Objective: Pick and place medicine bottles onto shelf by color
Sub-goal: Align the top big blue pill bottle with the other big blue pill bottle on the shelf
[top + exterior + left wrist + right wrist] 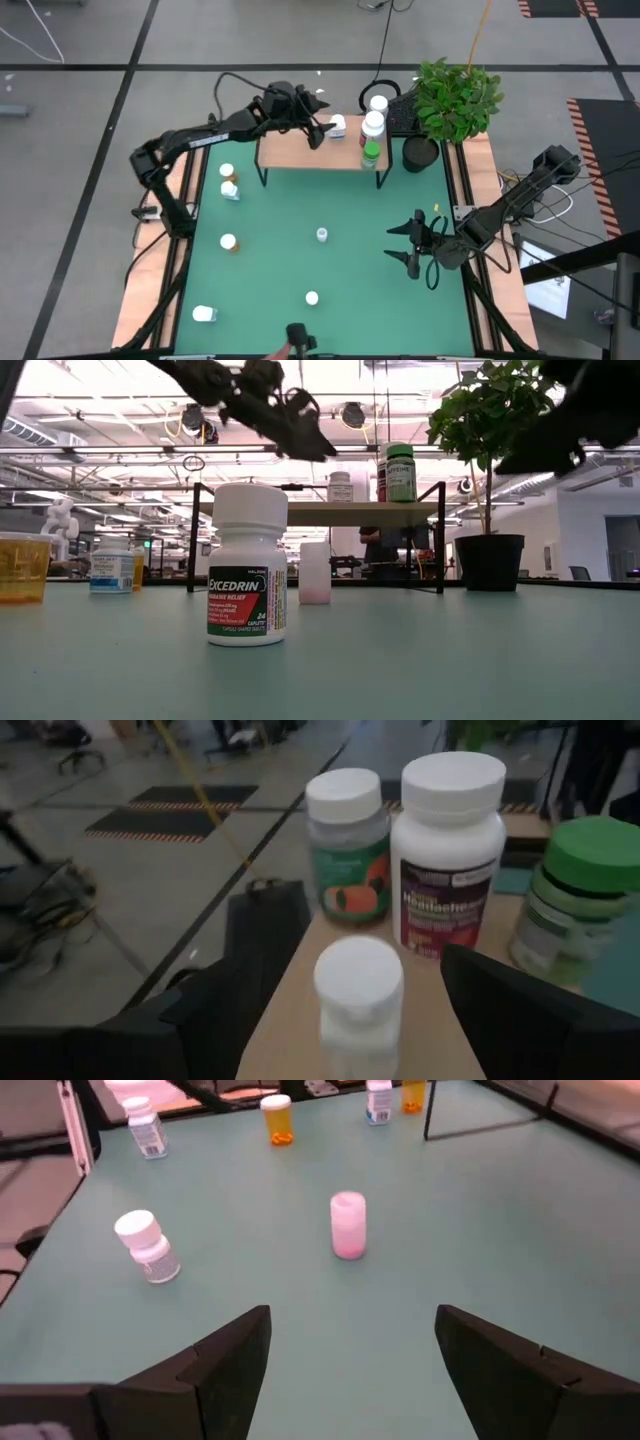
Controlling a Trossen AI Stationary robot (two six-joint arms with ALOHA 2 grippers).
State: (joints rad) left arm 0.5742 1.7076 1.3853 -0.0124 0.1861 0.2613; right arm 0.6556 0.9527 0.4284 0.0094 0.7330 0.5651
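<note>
Shelf: wooden shelf (300, 152) is standing at the far edge of the green table (350, 260), beside the potted plant (455, 100).
Left gripper: left gripper (322, 133) is hovering over the shelf top, its fingers parted around a small white bottle (358, 992) that is standing on the board; the fingers are showing gaps on both sides of it.
Shelf bottles: 3 more are standing at the shelf's right end, a green-capped bottle (371, 153), a white-capped red-labelled bottle (373, 124) and a white-capped green bottle (378, 103).
Right gripper: right gripper (408, 247) is hanging over the table's right side, fingers spread and holding nothing.
Table bottles: pink bottle (348, 1226) is standing mid-table; Excedrin bottle (249, 565) is standing nearest the front; an orange bottle (229, 242) and others are sitting along the left side.
</note>
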